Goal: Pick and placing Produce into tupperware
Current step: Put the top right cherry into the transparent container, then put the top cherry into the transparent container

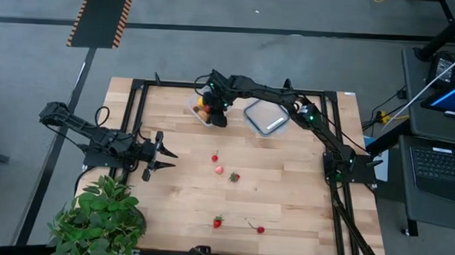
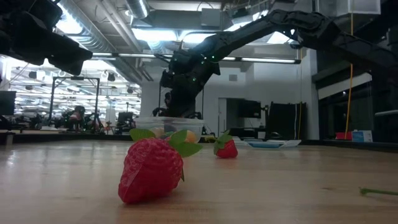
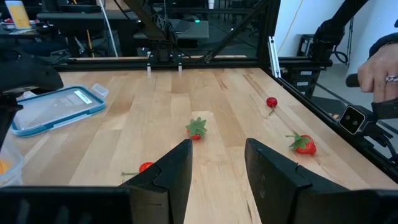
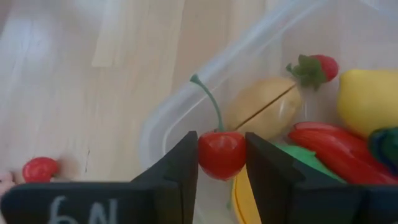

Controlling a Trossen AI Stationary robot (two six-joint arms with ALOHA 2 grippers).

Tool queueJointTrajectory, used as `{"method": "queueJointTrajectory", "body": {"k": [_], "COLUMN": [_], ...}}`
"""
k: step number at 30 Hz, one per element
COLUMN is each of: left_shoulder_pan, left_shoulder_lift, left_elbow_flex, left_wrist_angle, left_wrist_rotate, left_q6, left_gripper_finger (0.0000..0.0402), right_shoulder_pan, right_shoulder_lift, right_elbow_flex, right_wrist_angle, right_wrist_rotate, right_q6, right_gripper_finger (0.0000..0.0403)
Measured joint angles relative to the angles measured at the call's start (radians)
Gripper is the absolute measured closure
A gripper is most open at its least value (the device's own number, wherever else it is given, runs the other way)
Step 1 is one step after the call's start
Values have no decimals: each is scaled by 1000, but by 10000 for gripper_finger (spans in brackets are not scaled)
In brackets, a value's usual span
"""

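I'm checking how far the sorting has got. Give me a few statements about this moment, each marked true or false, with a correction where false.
1. The right gripper holds a red cherry between its fingers. True.
2. That cherry hangs over the clear tub, which already has produce in it. True.
3. The left gripper is clamped on a strawberry. False: its fingers stand apart with nothing between them, above the bare table.
4. All the produce is in the tub. False: several red pieces, such as a strawberry, lie loose on the table.
5. The lid is on the tub. False: it lies flat on the table beside the tub.
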Motion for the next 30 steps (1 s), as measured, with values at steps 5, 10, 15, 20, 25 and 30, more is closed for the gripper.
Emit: {"method": "queueJointTrajectory", "body": {"k": [5, 10, 15, 20, 25, 30], "left_shoulder_pan": [0, 0, 0, 0, 0, 0], "left_shoulder_lift": [0, 0, 0, 0, 0, 0], "left_elbow_flex": [0, 0, 0, 0, 0, 0], "left_wrist_angle": [0, 0, 0, 0, 0, 0], "left_wrist_rotate": [0, 0, 0, 0, 0, 0], "left_q6": [0, 0, 0, 0, -5, -6], "left_gripper_finger": [261, 261, 261, 261, 261, 261], "right_shoulder_pan": [0, 0, 0, -5, -9, 1], "right_shoulder_lift": [0, 0, 0, 0, -20, -27], "right_elbow_flex": [0, 0, 7, 88, 116, 116], "right_wrist_angle": [8, 9, -10, -79, -87, -85], "right_wrist_rotate": [0, 0, 1, 15, 53, 57], "right_q6": [31, 41, 54, 62, 83, 84], "right_gripper_finger": [259, 270, 288, 310, 355, 395]}}
